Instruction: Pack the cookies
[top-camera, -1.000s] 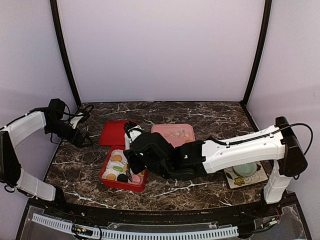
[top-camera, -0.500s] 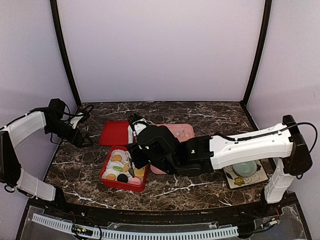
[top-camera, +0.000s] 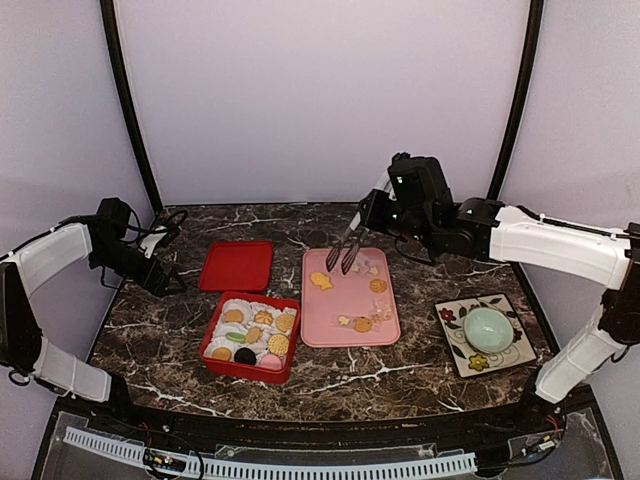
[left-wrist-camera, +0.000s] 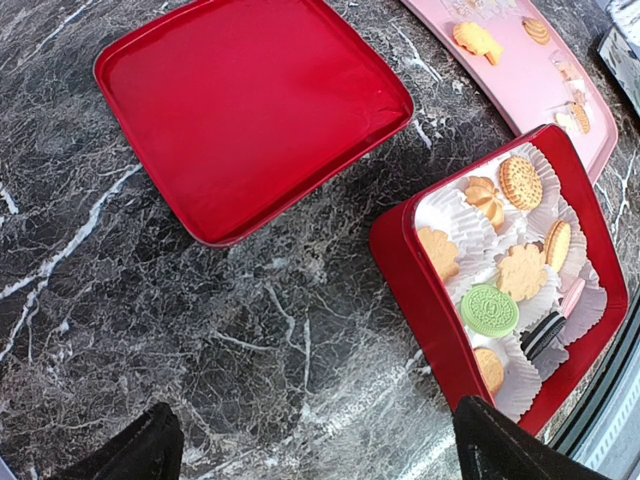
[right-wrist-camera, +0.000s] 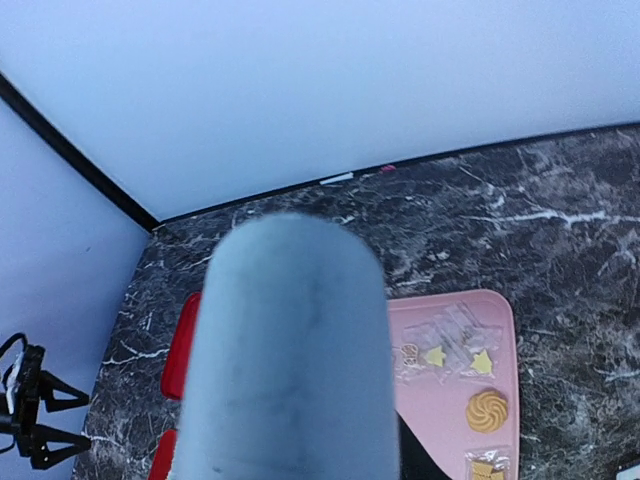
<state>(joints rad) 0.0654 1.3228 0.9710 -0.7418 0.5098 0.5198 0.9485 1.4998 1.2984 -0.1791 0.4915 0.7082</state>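
Obs., standing at the bench:

- Dark marble table (top-camera: 430, 228); all the work sits in its middle strip, within reach of both arms.
- Pink tray (top-camera: 388, 322) lies centre. It serves as the supply: a few loose cookies (top-camera: 378, 286) are scattered on it, and there are clear packets near its far edge.
- Red lid (top-camera: 236, 266) lies flat, inside up, just beyond the red box (top-camera: 248, 372). Probably parked there so the box mouth is free for loading.
- The box is nearly full. Most of the cookies sit one to a white paper cup (left-wrist-camera: 450, 215), a green one (left-wrist-camera: 490, 310) and a black one (left-wrist-camera: 545, 335) among the yellow.
- Flowered plate (top-camera: 452, 352) with a pale green bowl (top-camera: 488, 328) stands to the right, well apart and not involved.
- Right gripper (top-camera: 372, 207) is clamped on a pair of tongs (top-camera: 342, 252). Their tips point down over the tray's far left corner, just beside a fish-shaped cookie (top-camera: 321, 281). Tongs suit thin biscuits lying flat. The right wrist view is blocked by a grey blur.
- Left gripper (left-wrist-camera: 320, 455) has its jaws spread wide and holds nothing. It hovers off to the left, looking down at lid and box, likely waiting to fit the lid.

Judgement: packing is well along, with a few cookies left on the tray.
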